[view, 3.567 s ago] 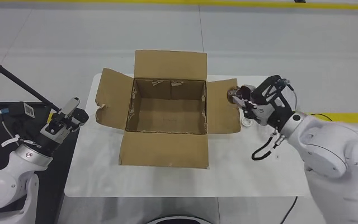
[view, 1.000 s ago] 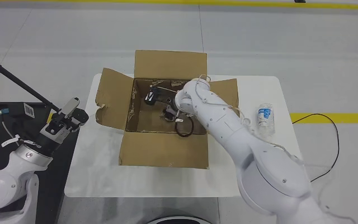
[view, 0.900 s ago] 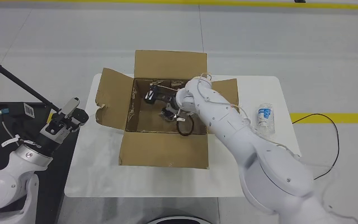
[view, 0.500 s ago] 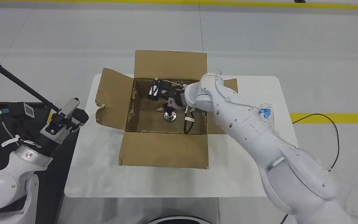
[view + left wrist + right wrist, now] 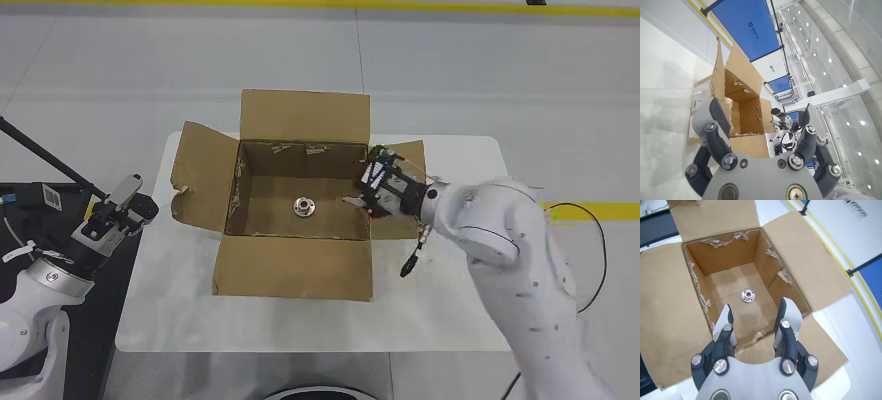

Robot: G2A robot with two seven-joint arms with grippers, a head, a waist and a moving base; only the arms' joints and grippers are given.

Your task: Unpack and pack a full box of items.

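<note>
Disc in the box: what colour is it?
Shiny silver disc, best in the right wrist view.

**Box mouth open, one small part on its floor**

The box (image 5: 725,255) has all four flaps folded outward, so I can enter it from above. My right gripper (image 5: 755,306), fingers spread, hangs over the right rim, above the right flap (image 5: 398,215). A small metal flange (image 5: 748,296) lies mid-floor with bare cardboard all round it. Torn paper edges line the rim. My left gripper (image 5: 761,108), also spread, sits off the table (image 5: 450,300), with the left flap (image 5: 205,175) between it and the mouth
</note>
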